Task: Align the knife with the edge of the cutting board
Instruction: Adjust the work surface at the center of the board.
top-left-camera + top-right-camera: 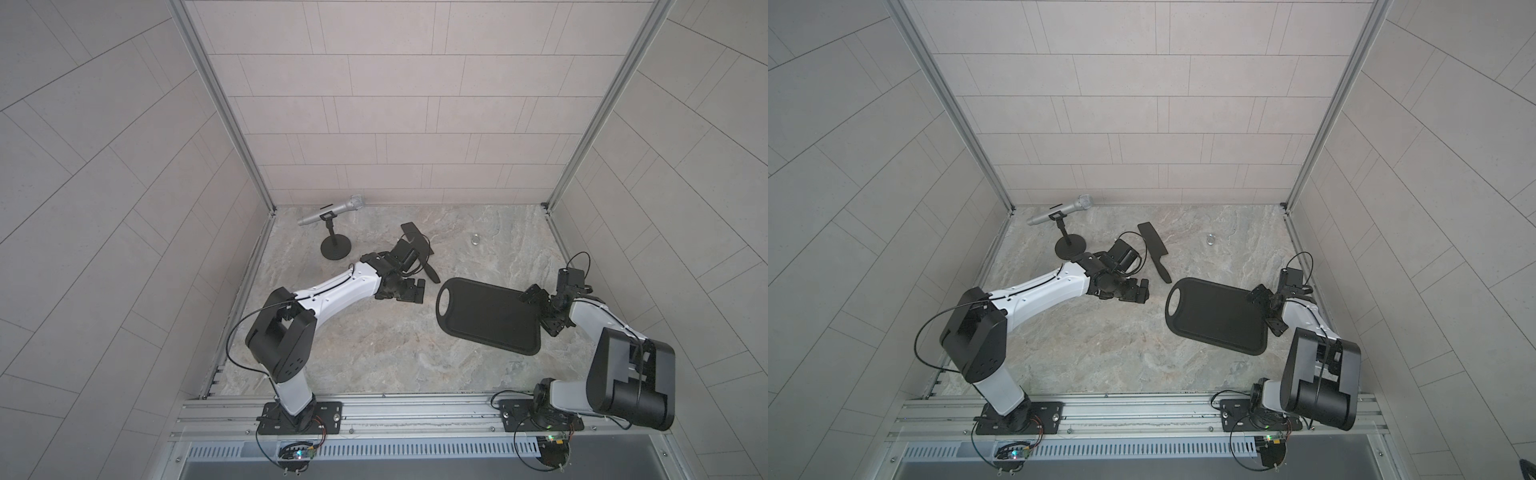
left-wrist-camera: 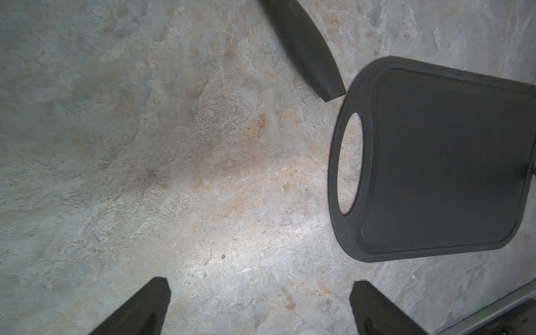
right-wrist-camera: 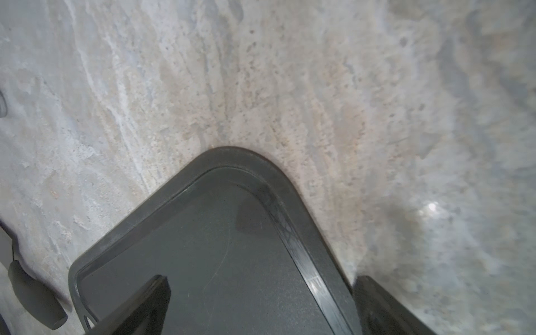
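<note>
The matte-black knife [image 1: 1153, 249] lies on the stone table behind the left end of the cutting board [image 1: 1219, 316], angled to it, its handle tip [image 2: 304, 49] close to the board's corner by the oval hole. My left gripper [image 1: 1137, 291] stands open over bare table, left of the board [image 2: 435, 159] and in front of the knife, holding nothing. In a top view the left wrist hides part of the knife [image 1: 432, 272]. My right gripper [image 1: 540, 311] is open at the board's right end; one finger is over the board [image 3: 217, 261], the other at its rim.
A silver microphone [image 1: 332, 212] on a black round-footed stand [image 1: 336, 247] stands at the back left, close behind the left arm. A small clear ring [image 1: 474, 239] lies at the back centre. Tiled walls close in three sides; a metal rail [image 1: 395, 409] runs along the front.
</note>
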Action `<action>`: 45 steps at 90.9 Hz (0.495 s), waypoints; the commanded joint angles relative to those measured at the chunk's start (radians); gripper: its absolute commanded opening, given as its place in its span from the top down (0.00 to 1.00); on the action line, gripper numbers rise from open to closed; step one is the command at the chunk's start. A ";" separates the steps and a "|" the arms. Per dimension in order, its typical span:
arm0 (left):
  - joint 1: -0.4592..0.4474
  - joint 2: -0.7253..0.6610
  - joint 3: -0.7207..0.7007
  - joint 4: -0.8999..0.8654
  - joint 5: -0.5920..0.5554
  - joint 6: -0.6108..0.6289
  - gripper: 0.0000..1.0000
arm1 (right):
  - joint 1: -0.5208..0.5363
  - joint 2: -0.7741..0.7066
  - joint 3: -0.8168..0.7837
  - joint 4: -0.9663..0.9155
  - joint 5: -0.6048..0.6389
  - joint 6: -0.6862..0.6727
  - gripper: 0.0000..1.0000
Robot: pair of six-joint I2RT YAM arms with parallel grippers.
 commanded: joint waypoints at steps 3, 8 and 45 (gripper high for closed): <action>-0.005 0.014 0.022 -0.020 -0.004 -0.016 0.00 | 0.052 0.039 -0.038 -0.043 -0.064 -0.003 0.00; -0.005 0.015 0.024 -0.020 -0.004 -0.017 0.00 | 0.063 0.035 -0.031 -0.050 -0.064 -0.004 0.00; -0.004 0.014 0.027 -0.034 -0.005 -0.035 0.00 | 0.041 -0.098 0.041 -0.207 0.073 -0.001 0.00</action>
